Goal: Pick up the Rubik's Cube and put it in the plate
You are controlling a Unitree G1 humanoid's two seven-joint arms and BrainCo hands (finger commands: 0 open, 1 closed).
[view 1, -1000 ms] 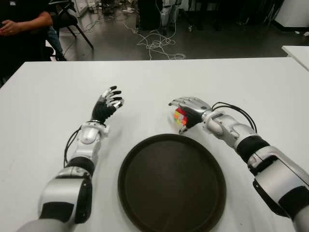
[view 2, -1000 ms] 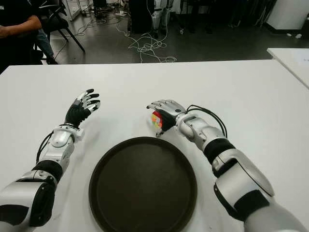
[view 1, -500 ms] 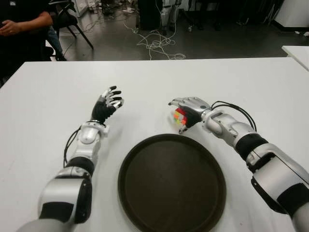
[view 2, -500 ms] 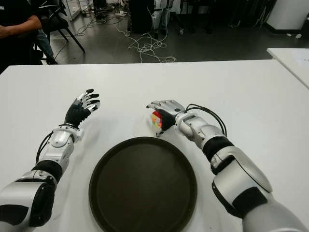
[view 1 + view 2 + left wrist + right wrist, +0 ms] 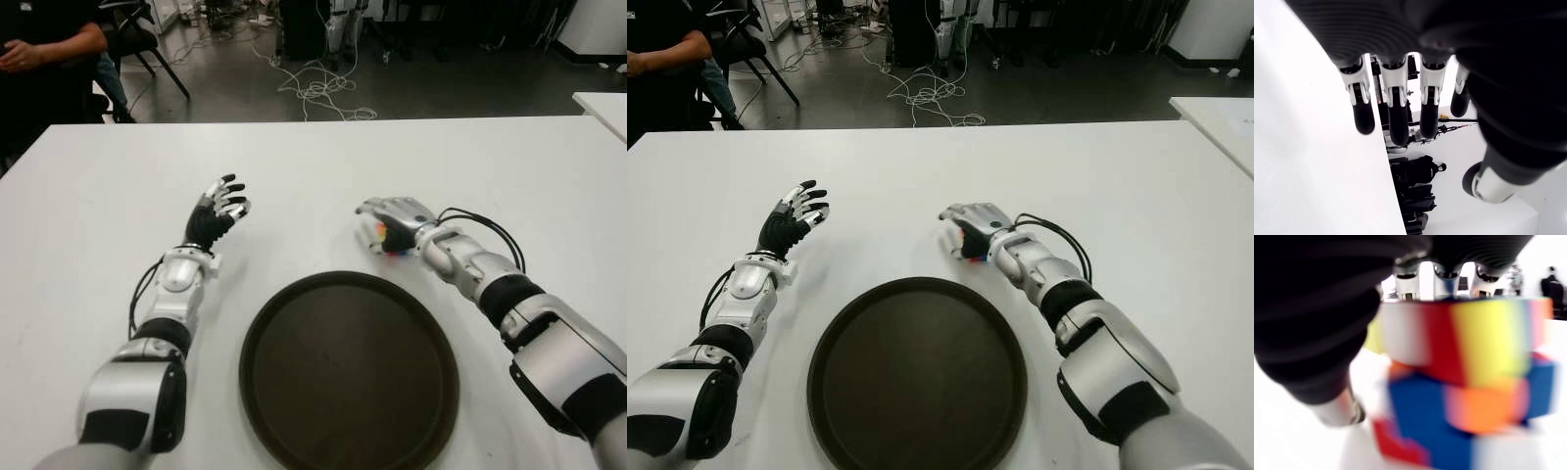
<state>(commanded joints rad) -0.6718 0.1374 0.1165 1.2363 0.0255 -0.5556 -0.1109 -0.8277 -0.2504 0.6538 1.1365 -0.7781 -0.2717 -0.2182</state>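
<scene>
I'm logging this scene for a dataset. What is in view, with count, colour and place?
Rubik's Cube: one, multicoloured, on the table at the right hand's palm, beyond the plate's far right rim.
Plate: one, dark brown, round, empty, near table centre.
Table: one, white, under everything.
Second table: one, white, far right.
Cables: a tangle, pale, on the floor beyond.
Person: one, dark top, seated far left.
Left hand: one, black and silver, fingers spread, left of the plate.
Right hand: one, closing on the cube.
</scene>
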